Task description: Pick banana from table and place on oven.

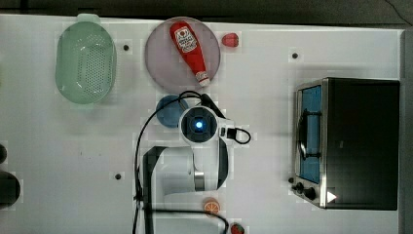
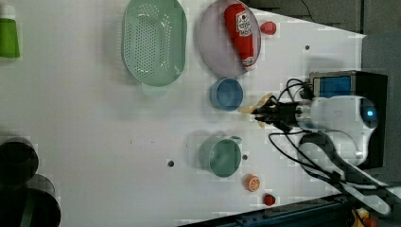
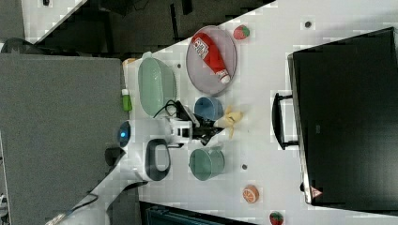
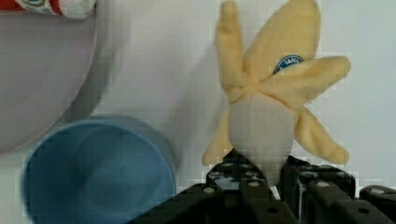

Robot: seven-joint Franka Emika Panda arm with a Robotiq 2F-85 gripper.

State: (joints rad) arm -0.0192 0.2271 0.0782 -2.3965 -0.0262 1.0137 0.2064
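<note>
The banana (image 4: 266,93) is a pale yellow toy with its peel flaps splayed around a whitish middle. My gripper (image 4: 268,179) is shut on the whitish end. In the left view the banana (image 2: 257,105) sticks out from the gripper (image 2: 261,113) just beside the blue bowl. The right view shows the banana (image 3: 231,119) at the gripper (image 3: 217,127), low over the white table (image 1: 73,146). The oven (image 1: 360,141), with a black top and a blue glass door, stands at the top view's right, apart from the arm (image 1: 198,124).
A blue bowl (image 1: 168,111) sits close beside the gripper. Behind it a plate (image 1: 160,63) carries a red ketchup bottle (image 1: 190,48). A green colander (image 1: 85,63), a green mug (image 2: 220,156), an orange slice (image 1: 211,206) and a strawberry (image 1: 230,40) lie around.
</note>
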